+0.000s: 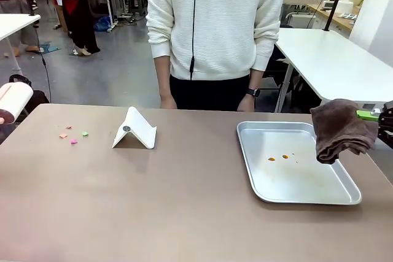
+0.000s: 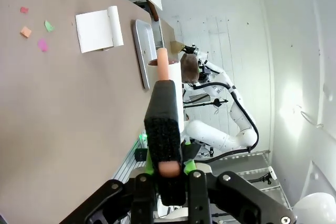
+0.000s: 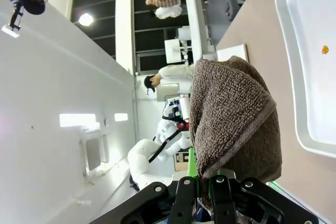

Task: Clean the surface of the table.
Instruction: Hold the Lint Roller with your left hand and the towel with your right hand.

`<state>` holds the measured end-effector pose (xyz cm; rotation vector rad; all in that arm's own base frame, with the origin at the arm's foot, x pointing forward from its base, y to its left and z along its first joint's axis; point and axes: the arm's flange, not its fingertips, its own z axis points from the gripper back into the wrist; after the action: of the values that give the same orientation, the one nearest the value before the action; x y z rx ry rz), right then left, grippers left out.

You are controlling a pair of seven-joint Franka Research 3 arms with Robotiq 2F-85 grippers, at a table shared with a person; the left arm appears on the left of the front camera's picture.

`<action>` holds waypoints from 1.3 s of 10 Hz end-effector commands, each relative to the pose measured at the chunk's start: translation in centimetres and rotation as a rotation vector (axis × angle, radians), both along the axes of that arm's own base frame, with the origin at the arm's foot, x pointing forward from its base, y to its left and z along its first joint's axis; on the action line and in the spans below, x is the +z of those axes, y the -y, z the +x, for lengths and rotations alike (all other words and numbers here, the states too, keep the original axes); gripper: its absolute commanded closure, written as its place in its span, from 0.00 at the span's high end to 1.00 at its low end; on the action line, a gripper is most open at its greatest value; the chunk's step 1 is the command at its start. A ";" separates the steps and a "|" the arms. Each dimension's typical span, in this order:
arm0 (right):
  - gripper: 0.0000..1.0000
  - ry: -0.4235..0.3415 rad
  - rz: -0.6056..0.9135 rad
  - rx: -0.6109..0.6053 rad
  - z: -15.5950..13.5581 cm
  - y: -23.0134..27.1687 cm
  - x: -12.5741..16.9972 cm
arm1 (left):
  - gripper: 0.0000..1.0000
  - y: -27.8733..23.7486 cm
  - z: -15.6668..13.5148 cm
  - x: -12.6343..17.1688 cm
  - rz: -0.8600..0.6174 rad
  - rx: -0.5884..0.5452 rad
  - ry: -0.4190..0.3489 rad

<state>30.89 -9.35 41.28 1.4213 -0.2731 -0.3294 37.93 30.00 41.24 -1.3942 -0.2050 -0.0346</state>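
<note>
Holding orange specks (image 1: 284, 157), the tray (image 1: 307, 182) sits beside the right gripper (image 3: 203, 179) (clamping a brown cloth (image 1: 341, 130)); the left gripper (image 2: 168, 169) grips a roller (image 2: 163, 103).

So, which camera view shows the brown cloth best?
The front view: the whole brown cloth hangs from the right gripper, by the right rim of the steel tray. The right wrist view shows it close, clamped at its lower end. The left wrist view shows a small brown patch far off.
</note>
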 end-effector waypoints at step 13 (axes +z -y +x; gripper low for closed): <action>0.07 -0.010 -0.101 0.100 3.2 -3.3 -0.2 | 0.22 0.7 0.8 1.4 0.081 -0.020 0.017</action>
<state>34.83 -6.19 41.01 1.3252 -0.1998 -0.2397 38.71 29.44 42.50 -1.3138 -0.1963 -0.0575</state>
